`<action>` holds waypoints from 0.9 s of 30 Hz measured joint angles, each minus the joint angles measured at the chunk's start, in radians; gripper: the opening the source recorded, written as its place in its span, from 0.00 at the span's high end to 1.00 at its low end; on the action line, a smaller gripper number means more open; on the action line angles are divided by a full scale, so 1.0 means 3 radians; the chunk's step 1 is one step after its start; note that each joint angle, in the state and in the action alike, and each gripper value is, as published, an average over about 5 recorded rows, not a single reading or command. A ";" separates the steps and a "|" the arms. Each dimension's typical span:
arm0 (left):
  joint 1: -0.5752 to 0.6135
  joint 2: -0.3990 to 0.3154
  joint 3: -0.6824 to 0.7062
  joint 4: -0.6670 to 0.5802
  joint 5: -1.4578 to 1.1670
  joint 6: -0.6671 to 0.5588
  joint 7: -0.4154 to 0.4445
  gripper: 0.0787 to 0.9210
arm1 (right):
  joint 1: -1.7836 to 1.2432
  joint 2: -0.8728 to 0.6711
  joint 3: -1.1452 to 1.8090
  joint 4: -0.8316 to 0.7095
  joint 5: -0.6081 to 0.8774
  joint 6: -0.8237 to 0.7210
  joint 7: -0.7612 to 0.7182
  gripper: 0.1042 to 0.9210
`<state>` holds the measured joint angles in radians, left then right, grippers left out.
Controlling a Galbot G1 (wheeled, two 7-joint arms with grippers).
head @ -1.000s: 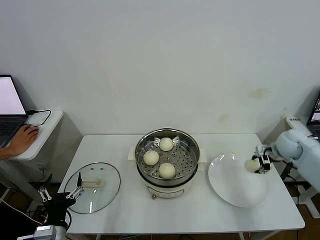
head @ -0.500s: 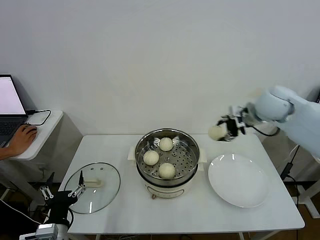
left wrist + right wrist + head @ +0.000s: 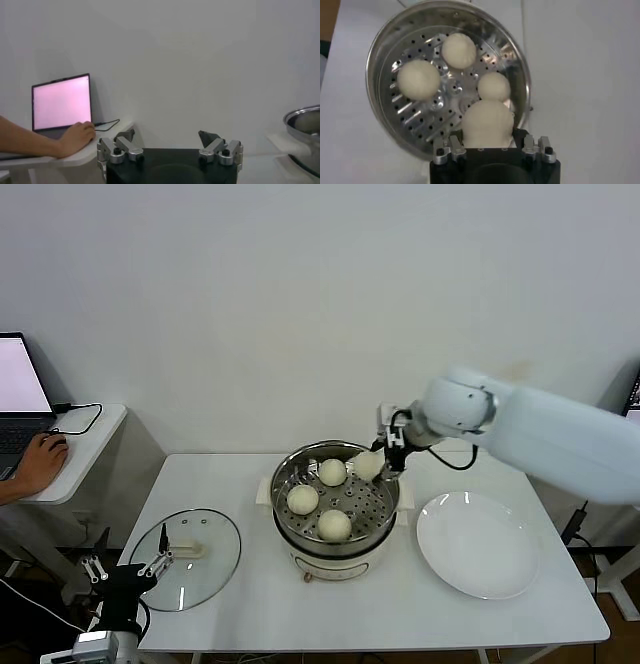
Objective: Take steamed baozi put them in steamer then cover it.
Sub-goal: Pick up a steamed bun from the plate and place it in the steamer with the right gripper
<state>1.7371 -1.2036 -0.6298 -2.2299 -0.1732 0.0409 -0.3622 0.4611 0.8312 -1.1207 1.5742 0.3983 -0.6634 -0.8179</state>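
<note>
The right end effector is clenching one steamed baozi and holding it over the far right part of the steamer, just above the perforated tray. Three more baozi are lying on that tray, seen close in the right wrist view beside the held baozi. The steamer is standing at the middle of the desk, with a bare white plate to its right and the cover lying flat to its left. The left end effector is hanging released above the desk's near left corner.
</note>
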 measured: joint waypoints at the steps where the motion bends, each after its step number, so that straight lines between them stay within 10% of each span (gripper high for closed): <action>1: 0.0000 0.0000 0.0000 0.0004 0.0000 0.0000 0.0000 0.12 | -0.0033 0.0029 -0.0001 -0.0030 -0.0006 -0.0017 0.0015 0.37; 17: -0.0011 -0.0001 -0.0003 0.0054 -0.0002 -0.0003 -0.0001 0.12 | -0.0396 0.0221 0.0069 -0.0300 -0.0106 -0.0163 0.0112 0.36; 27: -0.0027 -0.0007 0.0006 0.0052 -0.0001 -0.0003 0.0000 0.12 | -0.0390 0.0160 0.0146 -0.0202 -0.0103 -0.0190 0.0096 0.13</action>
<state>1.7290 -1.2057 -0.6281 -2.2142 -0.1733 0.0399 -0.3622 0.3441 0.8791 -1.0768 1.5137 0.3675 -0.7204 -0.7892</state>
